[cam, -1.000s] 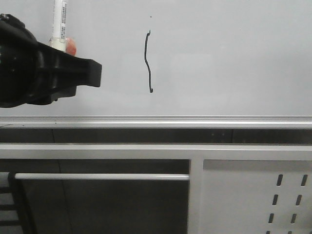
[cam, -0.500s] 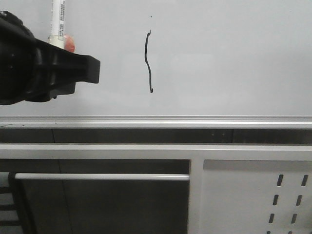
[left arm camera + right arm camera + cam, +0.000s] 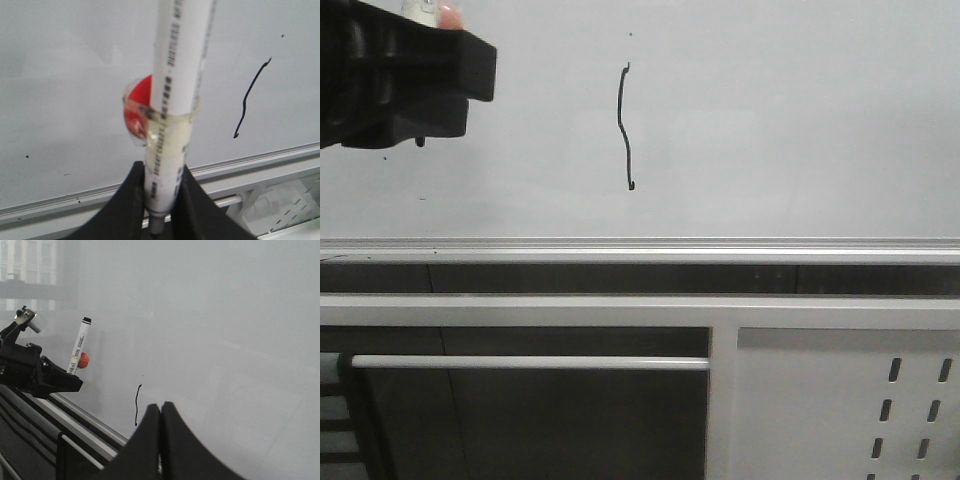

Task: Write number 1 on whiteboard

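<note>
1. Front view: the number 1 [image 3: 625, 127] stands on the whiteboard [image 3: 780, 120], above its rail; the left gripper [image 3: 470, 72] sits at the upper left, apart from the stroke.
2. Left wrist view: its jaws pinch a white marker [image 3: 175, 100] bearing a taped red ball [image 3: 137, 107].
3. Right wrist view: the right gripper [image 3: 160, 412] has its jaws pressed together, empty; only the marker's upper part shows.

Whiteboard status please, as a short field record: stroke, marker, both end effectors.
stroke: number 1 drawn, thin black wavy vertical line
surface: whiteboard, silver rail along lower edge
marker: white marker with red piece taped on, upright, tip off the board
left end effector: left end effector shut on the marker, left of the stroke
right end effector: right end effector fingers together, holding nothing
</note>
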